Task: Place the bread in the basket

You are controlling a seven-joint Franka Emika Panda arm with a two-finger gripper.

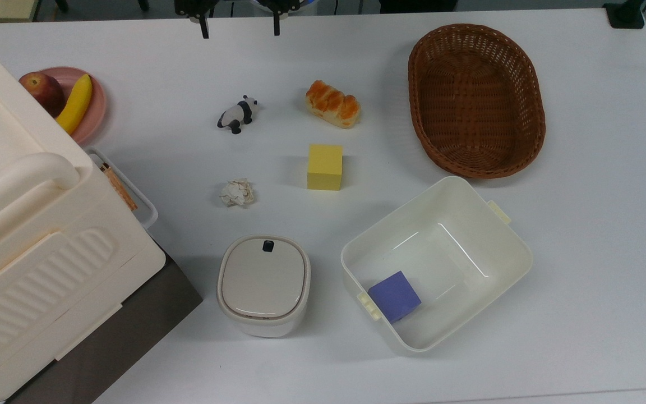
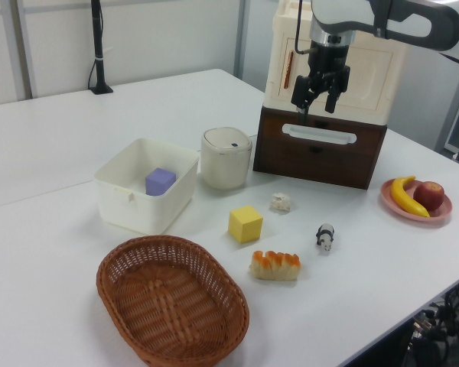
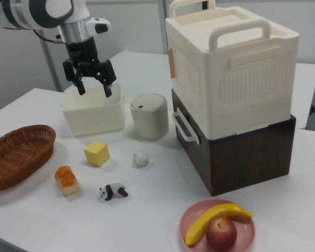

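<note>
The bread [image 1: 333,104] lies on the white table, an orange-brown lumpy loaf with pale sides, also seen as the bread [image 2: 275,265] and the bread [image 3: 66,179]. The wicker basket [image 1: 530,84] stands empty to the top view's right of it, and shows as the basket [image 2: 130,264] and the basket [image 3: 37,142]. My gripper [image 1: 240,31] hangs open and empty high above the table, at the top view's upper edge, well away from the loaf. It shows as the gripper [image 2: 316,105] and the gripper [image 3: 94,87], its fingers spread with nothing between them.
A yellow cube [image 1: 324,166], a panda figure [image 1: 238,114] and a crumpled paper ball [image 1: 238,192] lie near the loaf. A white tub [image 1: 516,252] holds a purple cube [image 1: 394,295]. A lidded white bin [image 1: 263,283], a stacked cream box [image 1: 31,235] and a fruit plate [image 1: 96,106] stand at the top view's left.
</note>
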